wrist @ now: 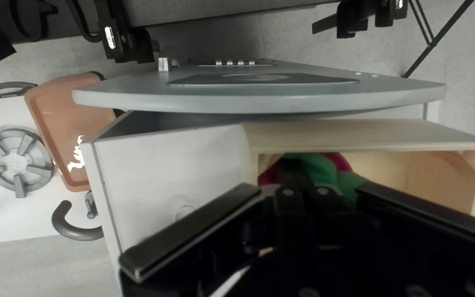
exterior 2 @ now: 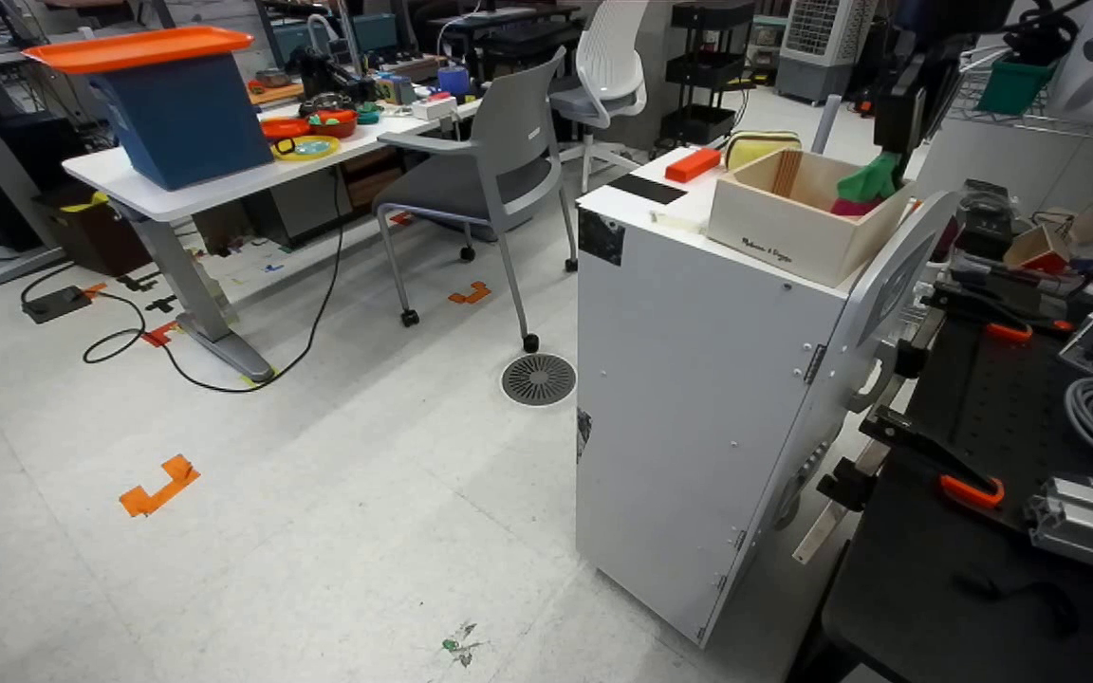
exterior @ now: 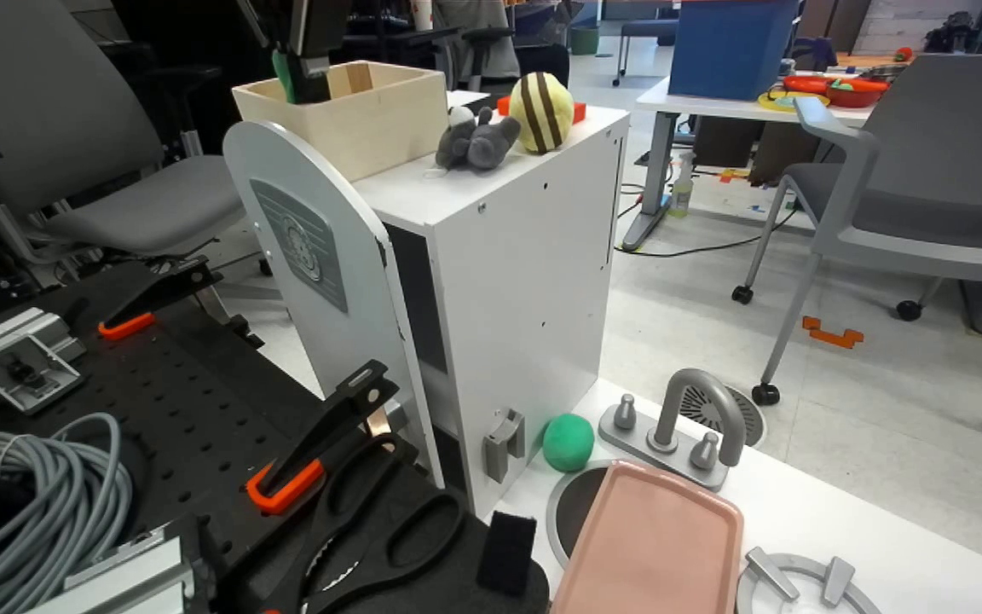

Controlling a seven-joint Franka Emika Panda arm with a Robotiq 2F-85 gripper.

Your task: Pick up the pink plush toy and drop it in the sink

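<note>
The pink plush toy [exterior 2: 869,180] lies at one end of the pale wooden box [exterior: 372,128]. Its green part [wrist: 322,169] rises above the rim and bunches around my fingertips. My gripper [wrist: 292,165] points down into that box, its fingers pressed together, shut on the green fabric; the pinched fold itself is hidden in shadow. In an exterior view the gripper [exterior: 310,89] stands at rim height, and the box wall hides the toy's lower half. Far below, beside the faucet [exterior: 700,409], the round dark sink [exterior: 576,507] is mostly covered by a pink tray [exterior: 653,546].
Under the box stands a tall white cabinet [exterior: 525,256], with a rounded upright panel [exterior: 312,230] at its side. Grey plush [exterior: 478,141] and a striped plush [exterior: 542,111] sit beside the box. A green ball [exterior: 568,442] rests near the sink. Clamps [exterior: 320,435] line the black table.
</note>
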